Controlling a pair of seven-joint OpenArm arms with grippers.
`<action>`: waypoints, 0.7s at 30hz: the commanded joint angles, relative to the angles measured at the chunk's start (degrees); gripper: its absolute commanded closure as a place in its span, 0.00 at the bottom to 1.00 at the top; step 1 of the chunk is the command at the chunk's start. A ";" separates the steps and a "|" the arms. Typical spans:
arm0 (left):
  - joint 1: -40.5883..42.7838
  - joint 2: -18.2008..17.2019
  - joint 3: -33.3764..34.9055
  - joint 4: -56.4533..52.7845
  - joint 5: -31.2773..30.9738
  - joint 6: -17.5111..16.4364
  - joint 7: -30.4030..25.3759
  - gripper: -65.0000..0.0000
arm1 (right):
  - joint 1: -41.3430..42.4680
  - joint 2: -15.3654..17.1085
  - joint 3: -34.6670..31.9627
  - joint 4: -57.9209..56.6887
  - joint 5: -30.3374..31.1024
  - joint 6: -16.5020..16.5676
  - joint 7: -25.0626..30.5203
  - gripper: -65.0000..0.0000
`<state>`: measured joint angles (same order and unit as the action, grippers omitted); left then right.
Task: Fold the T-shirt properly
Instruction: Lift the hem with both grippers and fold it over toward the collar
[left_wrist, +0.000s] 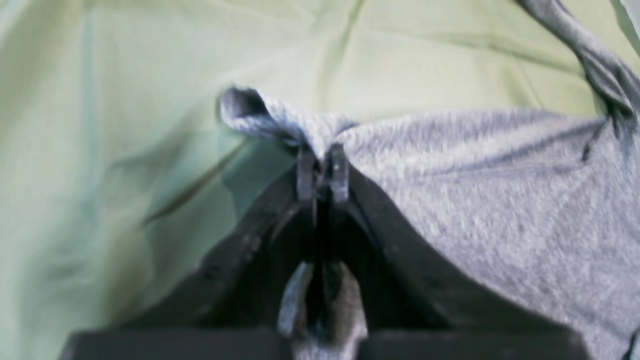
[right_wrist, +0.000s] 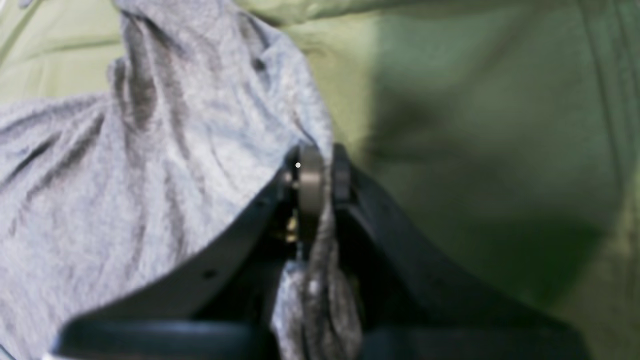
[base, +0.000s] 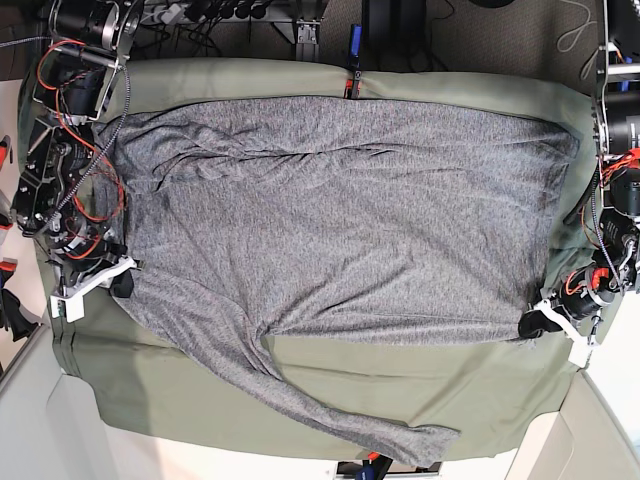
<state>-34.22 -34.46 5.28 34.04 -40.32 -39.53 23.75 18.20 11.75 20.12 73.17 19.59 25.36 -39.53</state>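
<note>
In the left wrist view, the left claw (left_wrist: 322, 172) is clenched on a corner of the T-shirt (left_wrist: 500, 200); a bit of grey knit is pressed between its two fingertips (left_wrist: 306, 175), and a small curl of hem stands up just beyond them. The green cloth sheet (left_wrist: 125, 125) lies under the shirt and fills the rest of this view. In the right wrist view, the right claw (right_wrist: 322, 172) is also clenched on the T-shirt (right_wrist: 125, 175), and a thick bunch of grey fabric hangs down between the jaws toward the camera; this picture is rather blurred, so I cannot say if one layer or several are caught. In the base view, the T-shirt (base: 340, 220) lies spread across the green cloth sheet (base: 300, 390) on the counter, with one long sleeve (base: 330, 410) running away over the near part of the sheet. The right claw (base: 122, 285) sits at the shirt's near corner on this view's left side, and the left claw (base: 540, 322) at the near corner on the opposite side. I judge that the risk lies in the lift: the left grip holds only a little fabric, so the soft knit may slip out; if the two arms do not move together the fold will come out crooked, and the free sleeve may drag or bunch inside it.
</note>
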 joint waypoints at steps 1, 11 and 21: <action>-0.11 -2.60 -0.26 2.86 -1.86 -0.47 -1.18 1.00 | 0.28 1.01 0.17 2.01 0.96 0.37 1.07 1.00; 15.13 -11.41 -5.66 21.35 -12.63 -0.47 10.01 1.00 | -12.04 1.92 3.89 13.42 2.38 0.44 1.55 1.00; 29.27 -12.07 -14.73 35.06 -22.03 -0.47 21.94 1.00 | -22.75 1.90 10.12 20.55 6.36 3.52 1.57 1.00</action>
<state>-3.88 -44.93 -8.73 68.20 -61.41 -39.72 46.74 -5.17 12.67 29.67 92.58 25.50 28.99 -39.48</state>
